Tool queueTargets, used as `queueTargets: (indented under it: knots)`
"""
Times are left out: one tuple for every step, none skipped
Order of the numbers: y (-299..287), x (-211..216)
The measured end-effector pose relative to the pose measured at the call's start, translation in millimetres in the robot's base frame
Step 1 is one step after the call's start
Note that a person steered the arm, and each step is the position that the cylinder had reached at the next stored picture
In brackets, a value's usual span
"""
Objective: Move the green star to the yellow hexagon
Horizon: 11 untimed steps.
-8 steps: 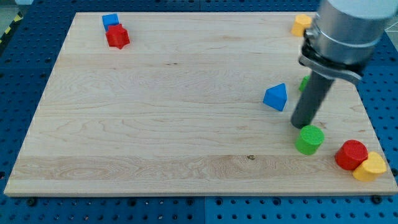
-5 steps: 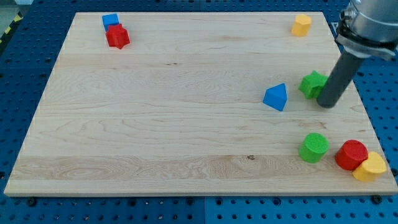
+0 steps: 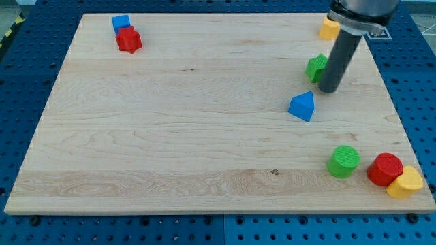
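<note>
The green star (image 3: 316,68) lies on the wooden board (image 3: 204,116) at the upper right, partly hidden by my rod. My tip (image 3: 329,89) rests on the board just below and right of the star, touching it. The yellow hexagon (image 3: 329,29) sits at the board's top right corner, partly hidden behind the rod's upper part, a short way above the star.
A blue triangular block (image 3: 302,107) lies just below-left of the tip. A green cylinder (image 3: 342,161), a red cylinder (image 3: 384,169) and a yellow block (image 3: 406,183) sit at the lower right. A blue block (image 3: 120,22) and red block (image 3: 128,40) sit at the top left.
My tip has swung from the green cylinder up past the star's right side, then up and left. The green star has been pushed up and left, closer to the yellow hexagon.
</note>
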<state>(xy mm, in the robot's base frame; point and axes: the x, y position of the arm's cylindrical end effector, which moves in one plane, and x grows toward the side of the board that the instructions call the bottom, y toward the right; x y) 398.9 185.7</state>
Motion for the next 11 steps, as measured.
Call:
queueTargets:
  knots:
    - [-1, -31]
    - [-1, -55]
    - [-5, -63]
    - [-9, -80]
    - [-9, -98]
    - [-9, -104]
    - [-9, -114]
    - [-14, -115]
    - [-46, -115]
    - [-59, -135]
    - [-59, -146]
